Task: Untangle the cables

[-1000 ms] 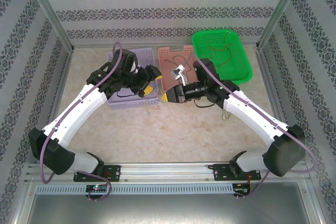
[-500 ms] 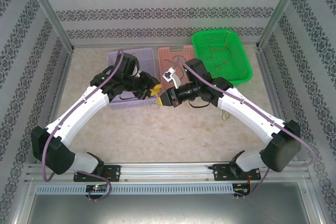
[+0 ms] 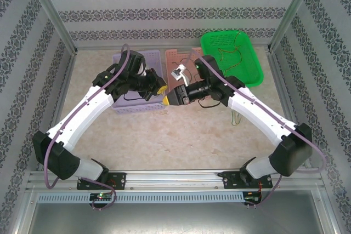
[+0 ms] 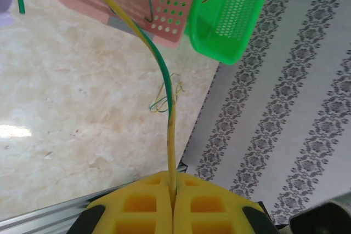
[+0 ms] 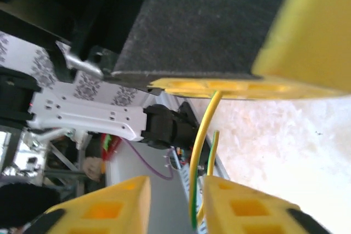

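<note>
A yellow-and-green cable [image 4: 164, 80] sticks out from my left gripper [image 4: 173, 193], whose yellow fingers are shut on it. In the right wrist view the same cable [image 5: 198, 141] hangs from the left gripper's yellow finger [image 5: 247, 86] and passes loosely between the parted fingers of my right gripper [image 5: 175, 190], which is open. From above, the left gripper [image 3: 160, 89] and right gripper [image 3: 169, 98] nearly meet in front of the baskets. More thin cables [image 3: 227, 56] lie in the green basket [image 3: 249, 75].
A lilac basket [image 3: 123, 105] sits under the left arm, beside the pink basket [image 3: 175, 56]. A small loose cable loop [image 3: 236, 118] lies on the table to the right, seen as a thin loop [image 4: 162, 102] in the left wrist view. Patterned walls enclose the table.
The left gripper has shut on the yellow-and-green cable. The right gripper, shut before, has opened. The right gripper has shifted slightly.
</note>
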### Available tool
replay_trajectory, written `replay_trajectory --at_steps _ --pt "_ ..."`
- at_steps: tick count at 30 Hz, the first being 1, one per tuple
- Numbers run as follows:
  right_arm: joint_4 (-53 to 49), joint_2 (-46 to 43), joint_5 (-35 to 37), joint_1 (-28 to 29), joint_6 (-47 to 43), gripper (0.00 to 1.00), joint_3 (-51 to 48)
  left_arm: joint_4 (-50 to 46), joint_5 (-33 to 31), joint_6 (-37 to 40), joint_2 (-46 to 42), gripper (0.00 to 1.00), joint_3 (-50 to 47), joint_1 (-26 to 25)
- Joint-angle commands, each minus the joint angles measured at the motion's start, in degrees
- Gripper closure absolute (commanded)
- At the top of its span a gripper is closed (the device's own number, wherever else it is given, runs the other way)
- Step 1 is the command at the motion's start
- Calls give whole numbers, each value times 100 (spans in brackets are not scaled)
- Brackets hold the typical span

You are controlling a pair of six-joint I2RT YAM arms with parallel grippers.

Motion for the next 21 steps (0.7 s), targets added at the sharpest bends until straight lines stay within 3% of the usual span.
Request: replay_trajectory --at_steps 1,5,9,14,21 --pt "654 -570 -31 -190 297 57 -278 393 -185 -409 -155 100 -49 28" --pt "1396 -1374 1066 -188 221 53 -1209 659 -672 -1257 -336 100 -312 25" --pt "2948 -2174 2837 409 426 49 -2542 719 -1332 -1880 -502 100 -422 4" --pt "4995 -2117 4532 1162 926 49 -3345 1241 -1850 -2707 -652 100 -744 -94" --pt "6051 -1352 4778 1388 1405 52 -3173 1645 -2324 -3475 -649 100 -1024 -271"
